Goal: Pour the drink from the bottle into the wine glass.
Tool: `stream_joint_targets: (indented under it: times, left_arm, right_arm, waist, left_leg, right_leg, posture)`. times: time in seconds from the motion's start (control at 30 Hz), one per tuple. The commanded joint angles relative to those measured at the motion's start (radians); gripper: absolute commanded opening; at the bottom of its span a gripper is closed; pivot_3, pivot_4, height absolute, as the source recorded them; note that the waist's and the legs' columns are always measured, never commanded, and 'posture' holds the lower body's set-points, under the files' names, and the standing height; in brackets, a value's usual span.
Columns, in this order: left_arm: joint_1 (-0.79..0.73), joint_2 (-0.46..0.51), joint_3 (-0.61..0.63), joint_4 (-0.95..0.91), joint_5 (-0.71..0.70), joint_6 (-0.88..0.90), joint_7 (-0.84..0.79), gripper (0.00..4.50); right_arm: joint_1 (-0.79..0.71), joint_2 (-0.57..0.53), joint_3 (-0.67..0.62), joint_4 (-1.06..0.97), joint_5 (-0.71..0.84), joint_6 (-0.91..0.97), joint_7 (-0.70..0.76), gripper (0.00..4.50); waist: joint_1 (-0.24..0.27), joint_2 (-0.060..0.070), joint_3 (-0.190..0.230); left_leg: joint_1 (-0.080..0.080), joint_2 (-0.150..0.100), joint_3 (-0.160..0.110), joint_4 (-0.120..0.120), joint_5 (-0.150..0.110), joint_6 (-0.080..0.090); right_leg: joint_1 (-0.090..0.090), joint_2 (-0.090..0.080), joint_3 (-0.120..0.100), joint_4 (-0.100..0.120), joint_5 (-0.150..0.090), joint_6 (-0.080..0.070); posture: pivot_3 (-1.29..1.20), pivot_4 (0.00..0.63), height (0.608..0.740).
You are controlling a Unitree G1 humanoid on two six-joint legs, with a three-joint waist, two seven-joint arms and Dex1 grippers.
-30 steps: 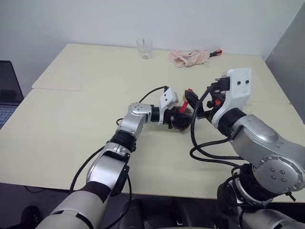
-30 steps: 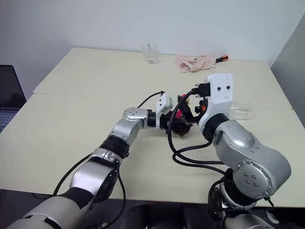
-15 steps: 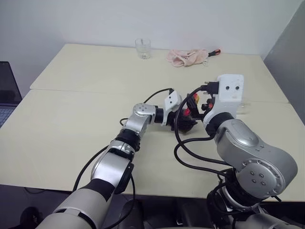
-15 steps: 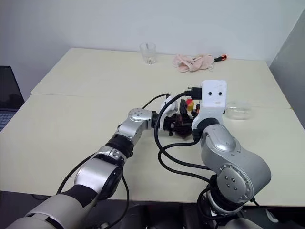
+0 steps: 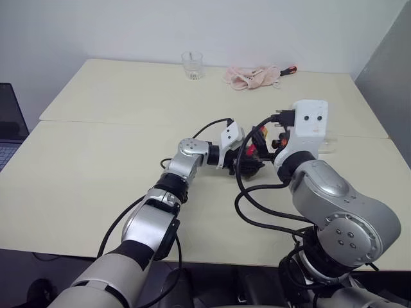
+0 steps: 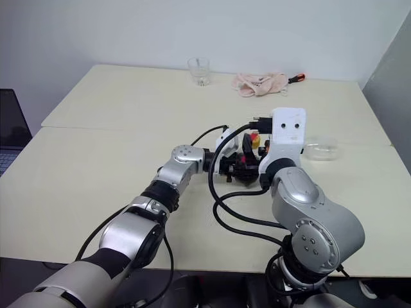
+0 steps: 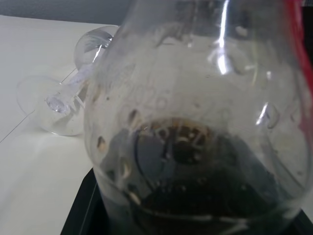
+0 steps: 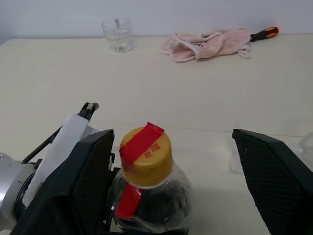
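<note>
The bottle (image 8: pixel 149 196), clear and squat with a yellow cap (image 8: pixel 146 155) and a red strip over it, stands upright at mid-table. My left gripper (image 5: pixel 239 159) is shut on its body from the left. The drink (image 7: pixel 195 196) is a dark pool in its lower part. My right gripper (image 8: pixel 172 137) is open, with one black finger (image 8: pixel 83 186) on each side of the cap, neither touching it. The wine glass (image 6: pixel 320 149) lies on its side on the table just right of the bottle, its stem and foot (image 7: pixel 58 98) visible behind the bottle.
A short clear tumbler (image 5: pixel 192 64) stands at the table's far edge. Next to it lie a pink cloth (image 5: pixel 252 77) and an orange-handled screwdriver (image 5: pixel 290 70). A laptop (image 5: pixel 9 122) sits past the table's left edge. Black cables (image 5: pixel 247 192) loop under my right wrist.
My right arm's elbow has swung inward and its wrist has turned a little over the cap. The left gripper and the bottle have shifted slightly to the right.
</note>
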Motion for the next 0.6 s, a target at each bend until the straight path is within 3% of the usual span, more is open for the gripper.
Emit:
stream_joint_targets:
  times: [0.03, 0.4, 0.6]
  left_arm:
    - [-0.019, -0.004, 0.020, -0.033, -0.004, -0.026, 0.002, 1.98]
    - [-0.018, -0.006, 0.020, -0.037, -0.001, -0.033, 0.013, 1.98]
    - [-0.018, -0.001, 0.026, -0.042, 0.000, -0.033, 0.018, 1.98]
  right_arm:
    - [-0.017, 0.065, 0.029, -0.024, 0.012, 0.009, 0.021, 4.11]
    - [-0.049, 0.068, 0.002, 0.031, -0.022, 0.009, 0.039, 4.11]
    - [-0.065, 0.073, -0.016, 0.065, -0.036, 0.009, 0.056, 2.22]
  waist:
    - [0.000, 0.000, 0.000]
    - [0.000, 0.000, 0.000]
    - [0.000, 0.000, 0.000]
  left_leg:
    - [0.000, 0.000, 0.000, 0.000, 0.000, 0.000]
    - [0.000, 0.000, 0.000, 0.000, 0.000, 0.000]
    - [0.000, 0.000, 0.000, 0.000, 0.000, 0.000]
  right_leg:
    - [0.000, 0.000, 0.000, 0.000, 0.000, 0.000]
    - [0.000, 0.000, 0.000, 0.000, 0.000, 0.000]
    - [0.000, 0.000, 0.000, 0.000, 0.000, 0.000]
  posture:
    - [0.00, 0.150, 0.740]
    - [0.00, 0.150, 0.740]
    - [0.00, 0.150, 0.740]
